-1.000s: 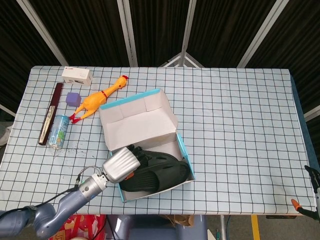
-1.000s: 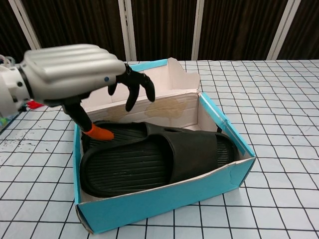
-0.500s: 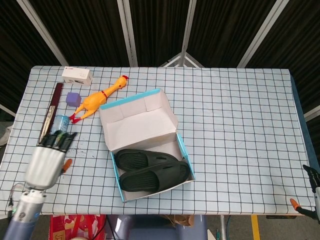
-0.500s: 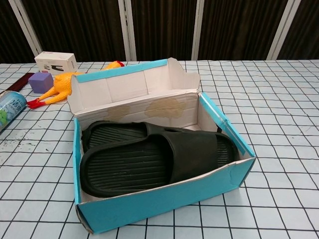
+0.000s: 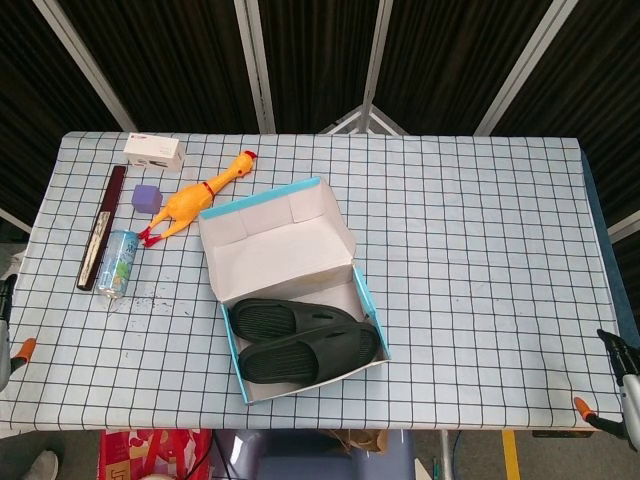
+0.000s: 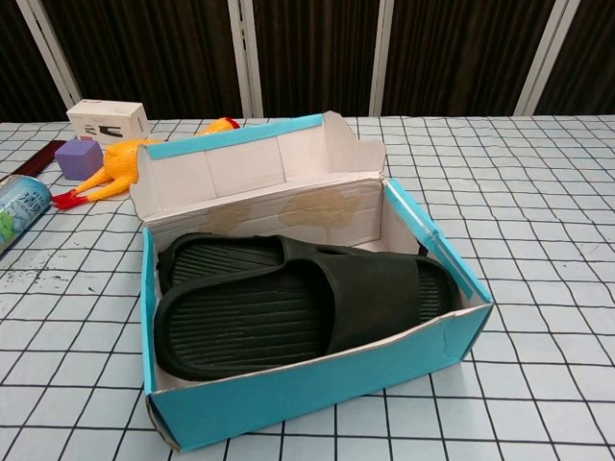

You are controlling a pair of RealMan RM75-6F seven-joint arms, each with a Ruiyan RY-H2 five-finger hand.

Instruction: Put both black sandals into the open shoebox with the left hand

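Both black sandals (image 6: 288, 303) inside open shoebox (image 6: 317, 384), side by side, long axes along its length. Left hand (image 5: 5, 345) barely visible at far-left edge, well apart; finger state indeterminable.

The black sandals (image 6: 288, 303) look like matt, ribbed rubber or foam. The shoebox (image 6: 317, 389) is thin cardboard, smooth blue outside, dull and stained pale inside. A checked cloth covers the desk (image 5: 480, 260); the yellow chicken toy (image 5: 195, 198) looks glossy.
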